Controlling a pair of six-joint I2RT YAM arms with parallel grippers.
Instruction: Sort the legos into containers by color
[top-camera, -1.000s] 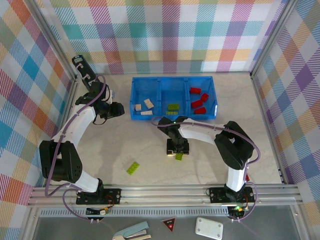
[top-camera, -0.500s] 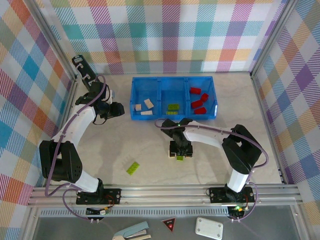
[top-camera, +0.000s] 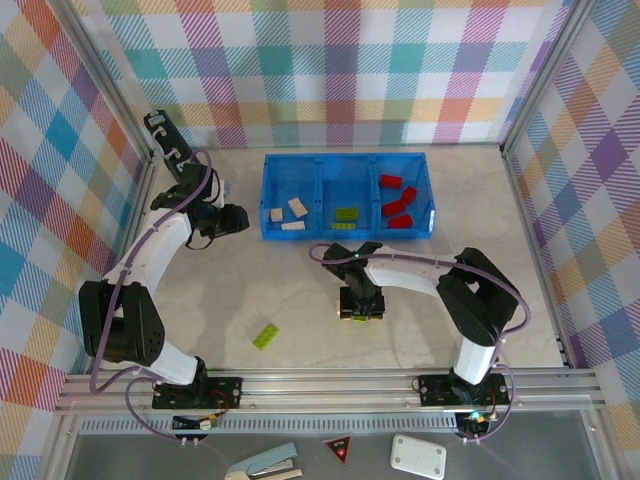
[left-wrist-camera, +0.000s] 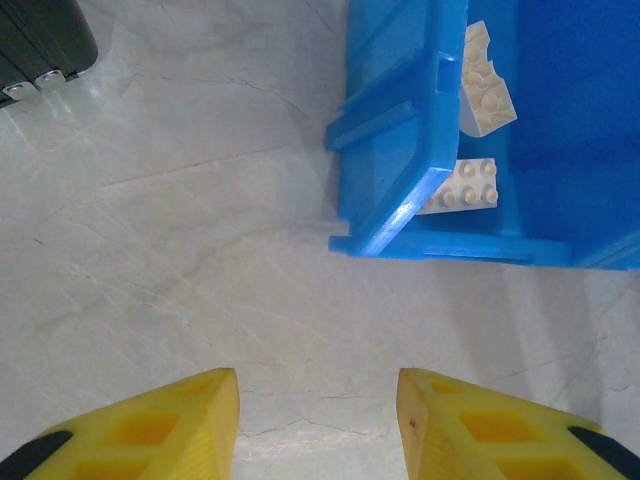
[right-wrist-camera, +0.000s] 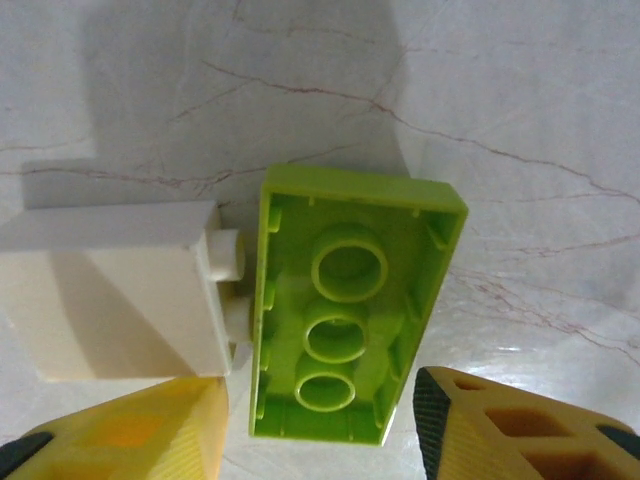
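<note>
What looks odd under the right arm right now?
The green brick lies upside down, hollow side up, and a white brick on its side presses its studs against it. A pinch there could catch both colors.

The tray (top-camera: 345, 234) stands far on the table (top-camera: 250, 280) — one brick (top-camera: 266, 336) lies nearer, leftward, well apart.
</note>
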